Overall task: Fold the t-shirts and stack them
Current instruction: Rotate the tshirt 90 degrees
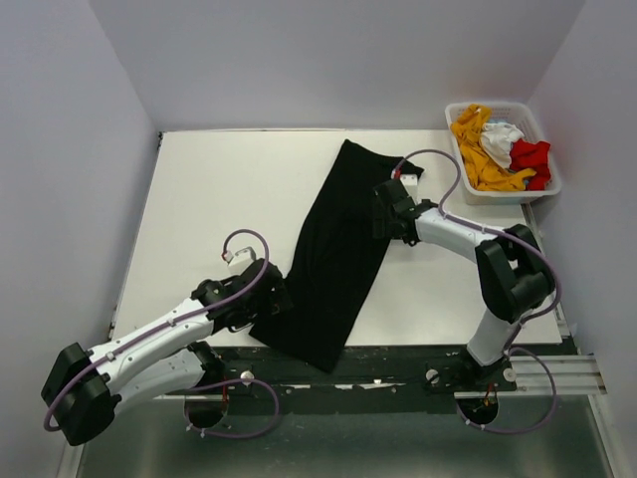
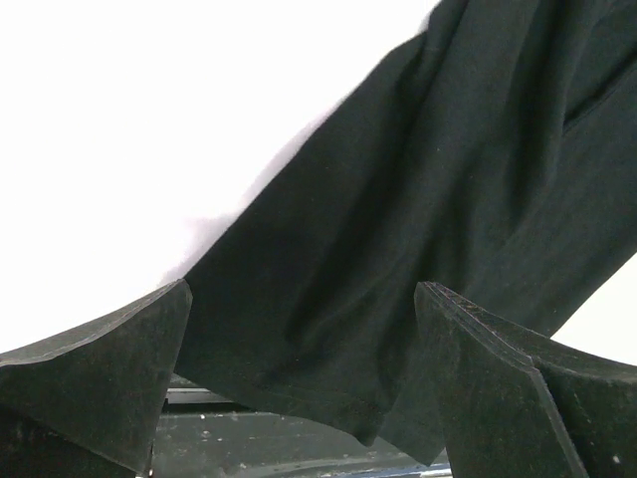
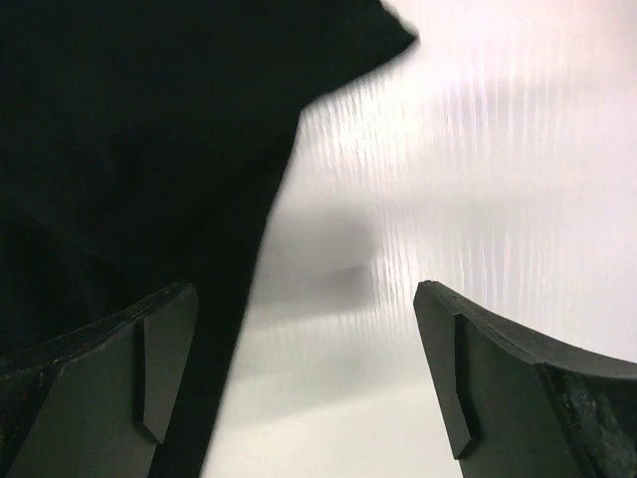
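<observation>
Fingers on L gripper (image 1: 263,301) & R gripper (image 1: 389,215) gape wide, holding nothing. Black shirt (image 1: 333,259) lies diagonal across table (image 1: 219,199), near end hanging off front edge. Risk: pinching one layer only, or a lopsided pull, drags it off. Other shirts (image 1: 493,154) sit in basket (image 1: 508,196).

A white desk (image 1: 219,219) sits boxed in by plain pale walls (image 1: 328,60) on three sides, evenly lit.

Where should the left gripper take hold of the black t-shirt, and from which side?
Probably its near end, from the left edge. The black t-shirt lies flat as a long strip, and that end overhangs the table front, letting one jaw slip underneath. The open left gripper faces it.
</observation>
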